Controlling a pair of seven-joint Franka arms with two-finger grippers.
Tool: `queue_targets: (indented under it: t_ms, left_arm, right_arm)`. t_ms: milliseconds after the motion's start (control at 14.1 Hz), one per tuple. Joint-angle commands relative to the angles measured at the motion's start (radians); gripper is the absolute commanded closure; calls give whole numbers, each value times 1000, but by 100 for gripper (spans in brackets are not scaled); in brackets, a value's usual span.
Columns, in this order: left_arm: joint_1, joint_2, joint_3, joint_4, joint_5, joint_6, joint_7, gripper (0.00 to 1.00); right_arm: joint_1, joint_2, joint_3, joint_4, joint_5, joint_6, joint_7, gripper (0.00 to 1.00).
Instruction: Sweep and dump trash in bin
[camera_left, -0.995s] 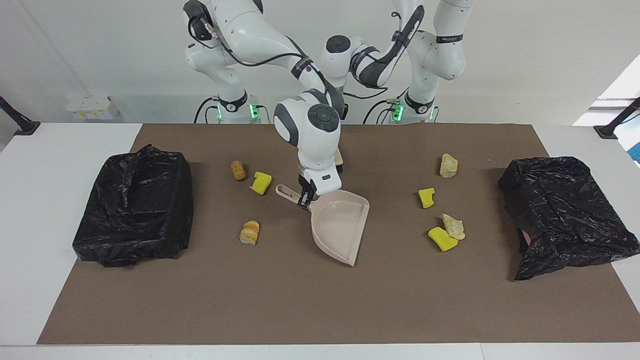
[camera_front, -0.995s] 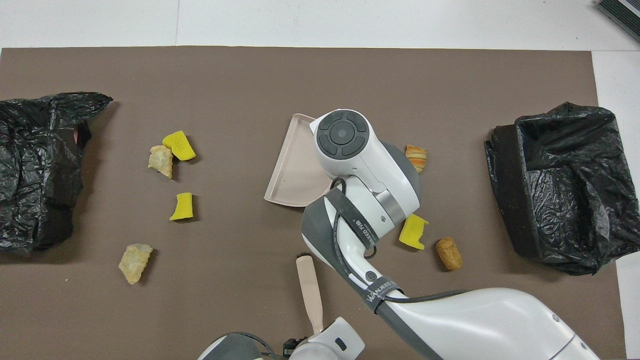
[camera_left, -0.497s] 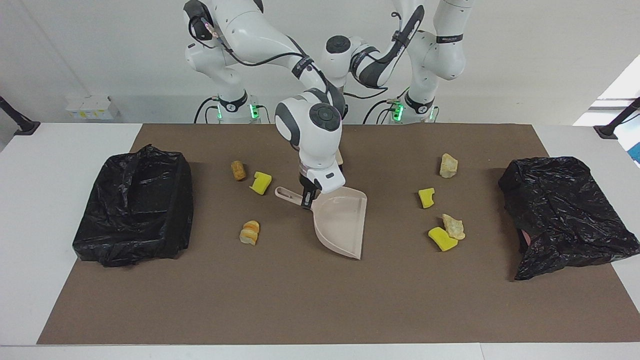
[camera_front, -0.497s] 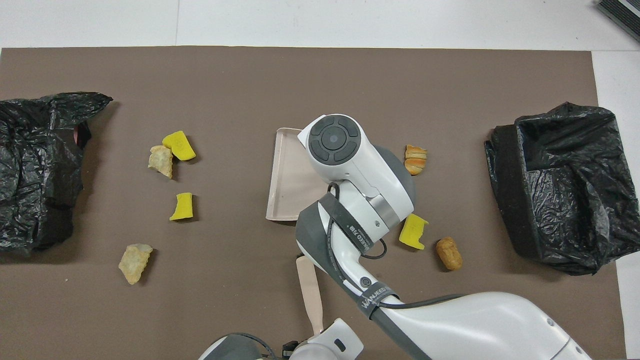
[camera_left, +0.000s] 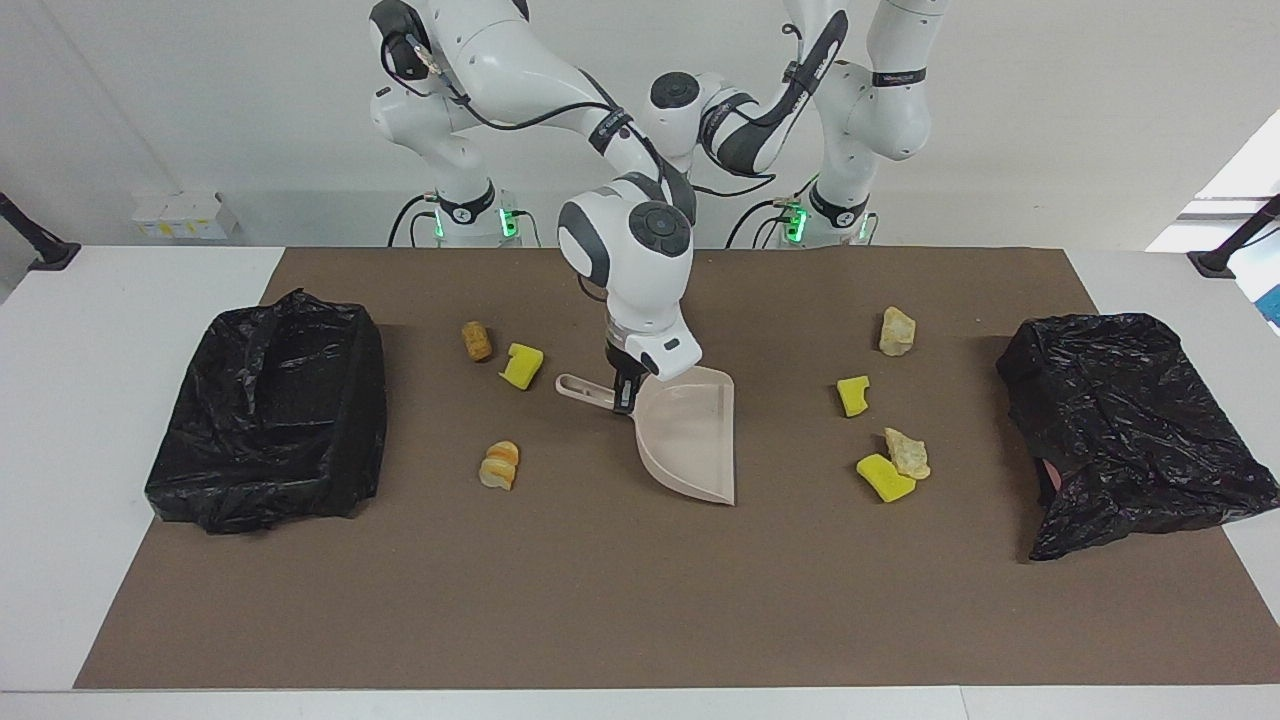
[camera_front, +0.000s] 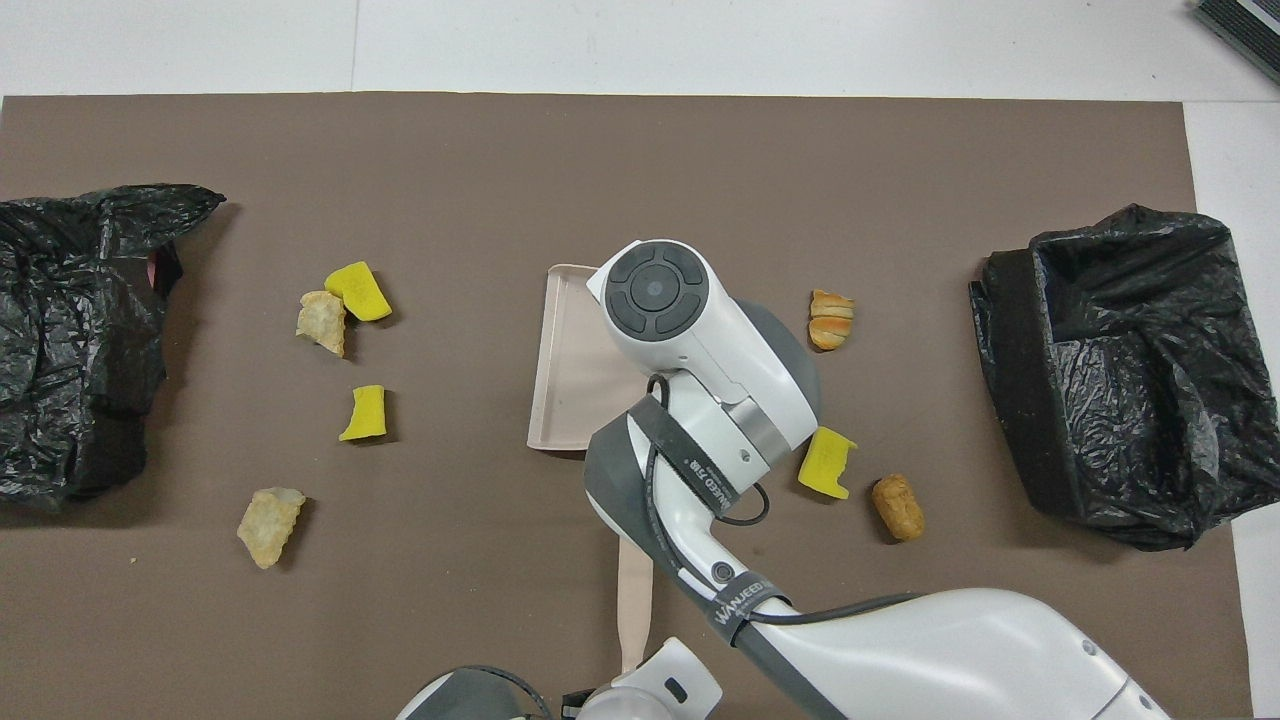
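The right claw (camera_left: 622, 397) was clamped on the dustpan (camera_left: 690, 432) handle, its mouth low on the counter (camera_left: 640, 600) and turned toward the left arm's end, presumably to catch swept scraps. The left claw (camera_front: 640, 685), pinched shut on the brush (camera_front: 634, 610), sat close to the robots. The trash (camera_left: 885, 476) lay scattered either side, between two black-bagged bins (camera_left: 270, 410).

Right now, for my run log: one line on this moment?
right gripper: shut on dustpan handle | left gripper: shut on brush | trash: unswept
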Motion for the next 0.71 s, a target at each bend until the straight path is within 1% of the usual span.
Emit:
queue_targets:
  t_ms: [0, 142, 213, 284, 355, 426, 497, 640]
  left_arm:
    - [57, -85, 8, -12, -16, -148, -2, 100]
    - [131, -123, 8, -15, -14, -203, 7, 100]
    - [176, -139, 8, -13, -11, -222, 18, 100]
    - [228, -145, 8, -7, -8, -233, 26, 100]
    - [279, -143, 8, -3, -2, -243, 68, 100]
    - [332, -137, 8, -2, 0, -242, 131, 100]
    - [397, -136, 8, -1, 7, -242, 167, 100]
    - [506, -134, 8, 23, 56, -242, 187, 100]
  right_arm:
    - [-12, -46, 11, -81, -13, 52, -12, 100]
    - [-12, -56, 11, -110, -7, 72, 5, 100]
    - [-13, -64, 11, -139, -8, 105, 9, 97]
    - [-10, -78, 10, -169, -9, 148, 11, 93]
    - [-12, -81, 10, -183, -12, 173, 9, 78]
    - [-13, -79, 10, -183, -13, 175, 5, 75]
    - [-12, -79, 10, -183, -13, 175, 9, 75]
    - [-21, -76, 10, -183, -7, 184, 20, 55]
